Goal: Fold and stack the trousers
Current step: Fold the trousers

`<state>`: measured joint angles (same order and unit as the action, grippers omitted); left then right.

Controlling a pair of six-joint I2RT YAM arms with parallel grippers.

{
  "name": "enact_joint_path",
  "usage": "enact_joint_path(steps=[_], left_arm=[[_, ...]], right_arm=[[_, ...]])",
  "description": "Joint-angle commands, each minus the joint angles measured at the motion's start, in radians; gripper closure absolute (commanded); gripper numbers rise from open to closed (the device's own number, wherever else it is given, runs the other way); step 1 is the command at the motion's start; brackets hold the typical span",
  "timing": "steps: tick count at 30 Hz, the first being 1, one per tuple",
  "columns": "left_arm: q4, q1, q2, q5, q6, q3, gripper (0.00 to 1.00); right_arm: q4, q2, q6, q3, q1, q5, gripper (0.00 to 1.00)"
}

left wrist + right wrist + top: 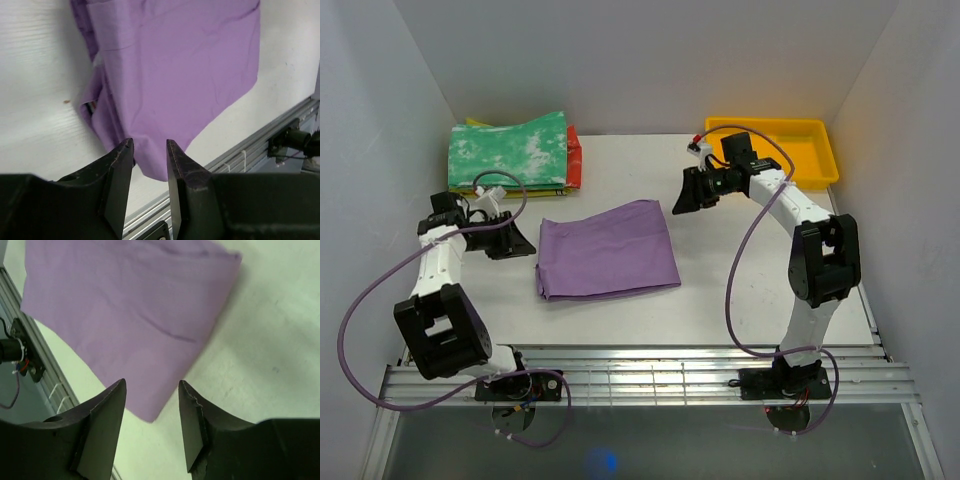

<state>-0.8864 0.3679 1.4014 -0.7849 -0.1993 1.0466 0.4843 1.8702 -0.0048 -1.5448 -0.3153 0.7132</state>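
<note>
White table (760, 290), grey walls (650, 60), folded trousers (608, 248)

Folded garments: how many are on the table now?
4. The trousers lie in the middle. At back left, a green-white garment lies on top of a red one and a yellow one, of which only edges show. More may be hidden beneath.

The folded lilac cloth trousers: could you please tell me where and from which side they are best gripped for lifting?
Probably by both side edges of the folded lilac cloth trousers: left gripper from the left, pinching all loose layers; right gripper from the right, on the smooth fold. They lie flat.
</note>
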Motion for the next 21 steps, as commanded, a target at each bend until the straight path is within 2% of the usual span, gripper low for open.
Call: enact_joint_path(steps=[1, 2, 5, 7, 11, 13, 16, 21], left_arm=[[-0.077, -0.105, 0.034, -0.157, -0.13, 0.078, 0.58], [-0.082, -0.13, 0.062, -0.187, -0.129, 0.087, 0.58], [-0.028, -0.198, 0.116, -0.211, -0.062, 0.098, 0.56], [0.099, -0.199, 0.181, -0.165, 0.095, 0.084, 0.55], [0.272, -0.196, 0.32, -0.108, 0.262, 0.09, 0.55], [0.302, -0.193, 0.396, -0.09, 0.265, 0.119, 0.53], [0.36, -0.161, 0.473, -0.085, 0.265, 0.145, 0.52], [0.3, -0.132, 0.622, -0.057, 0.157, 0.278, 0.5]], right_arm=[[0.164, -0.034, -0.214, 0.014, -0.002, 0.076, 0.48], [0.178, -0.014, -0.224, -0.003, -0.002, 0.15, 0.49], [0.159, 0.042, -0.181, -0.07, -0.022, 0.233, 0.5], [0.125, 0.078, -0.144, -0.115, -0.051, 0.246, 0.5], [-0.024, 0.203, 0.003, -0.144, -0.087, 0.261, 0.48], [-0.098, 0.26, 0.063, -0.169, -0.094, 0.264, 0.48], [-0.122, 0.363, 0.072, -0.212, -0.097, 0.232, 0.46], [-0.112, 0.468, 0.06, -0.213, -0.094, 0.152, 0.42]])
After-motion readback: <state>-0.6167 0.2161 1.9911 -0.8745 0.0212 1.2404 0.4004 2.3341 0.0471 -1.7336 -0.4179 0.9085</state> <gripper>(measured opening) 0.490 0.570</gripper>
